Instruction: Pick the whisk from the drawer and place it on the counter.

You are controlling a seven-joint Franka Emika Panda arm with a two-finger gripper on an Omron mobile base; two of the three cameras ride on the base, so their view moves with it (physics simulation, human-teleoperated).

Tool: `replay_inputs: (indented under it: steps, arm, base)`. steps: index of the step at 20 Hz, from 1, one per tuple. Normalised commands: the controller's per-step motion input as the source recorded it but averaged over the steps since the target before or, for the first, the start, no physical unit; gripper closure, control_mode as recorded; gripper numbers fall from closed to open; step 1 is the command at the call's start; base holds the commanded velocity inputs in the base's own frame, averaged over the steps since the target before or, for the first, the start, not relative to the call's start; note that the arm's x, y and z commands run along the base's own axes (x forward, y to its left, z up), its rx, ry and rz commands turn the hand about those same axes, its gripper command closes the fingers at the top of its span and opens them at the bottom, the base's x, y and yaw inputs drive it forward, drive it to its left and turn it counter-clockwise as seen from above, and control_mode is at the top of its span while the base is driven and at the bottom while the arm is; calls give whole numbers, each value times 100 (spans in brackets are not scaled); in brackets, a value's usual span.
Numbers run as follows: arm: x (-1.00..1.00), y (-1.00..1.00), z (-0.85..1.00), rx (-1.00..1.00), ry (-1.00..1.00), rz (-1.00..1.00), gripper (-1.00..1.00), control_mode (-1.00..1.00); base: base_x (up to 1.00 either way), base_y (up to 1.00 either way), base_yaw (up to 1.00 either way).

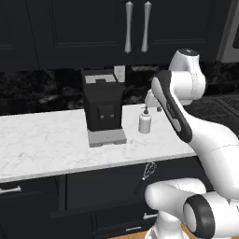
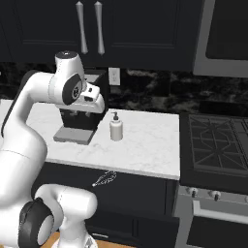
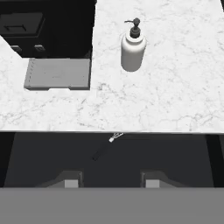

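Whisk (image 2: 105,178) lies in open drawer (image 3: 52,157) below counter (image 3: 175,100); hand cam: gripper (image 3: 108,183) spread apart, empty (soap bottle (image 3: 132,47) far side).

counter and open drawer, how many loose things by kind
coffee machine: 1, on the counter
soap dispenser: 1, on the counter
whisk: 1, in the drawer
total: 3

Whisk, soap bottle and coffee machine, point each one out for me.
whisk (image 2: 107,178), right base view, wire head.
soap bottle (image 3: 132,51), hand view, white body.
coffee machine (image 1: 103,109), left base view, black front.
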Motion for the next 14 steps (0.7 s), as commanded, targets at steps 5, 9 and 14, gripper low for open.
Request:
replay_inputs:
  steps: [5,9,14]
  arm:
    - [-14,-2,0,0,-3,0,-100,-100]
    - [-64,-4,-10,0,0,0,-100,-100]
    - [-18,0,-2,0,0,0,-100,100]
  base:
    - [0,0,0]
    - [0,0,0]
    - [-71,38,6]
